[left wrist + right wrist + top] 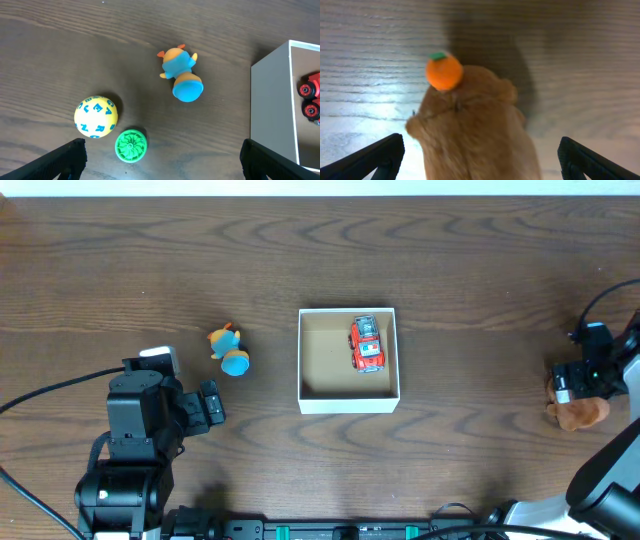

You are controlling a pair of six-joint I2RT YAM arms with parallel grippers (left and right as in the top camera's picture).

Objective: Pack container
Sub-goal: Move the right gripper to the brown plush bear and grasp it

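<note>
Right gripper (pixel 480 152): fingers spread wide, brown plush (pixel 470 125) sitting between them. Left gripper (pixel 163 152): wide too, above yellow ball (pixel 96 116) and green disc (pixel 131 145). Blue-orange toy (pixel 181 75) beyond. Container (pixel 349 402) mid-table, red car (pixel 367 345) in its far right corner.

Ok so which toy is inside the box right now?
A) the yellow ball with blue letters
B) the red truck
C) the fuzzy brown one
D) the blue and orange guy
B: the red truck lies on the brown floor of the container, near its far right corner.
</note>
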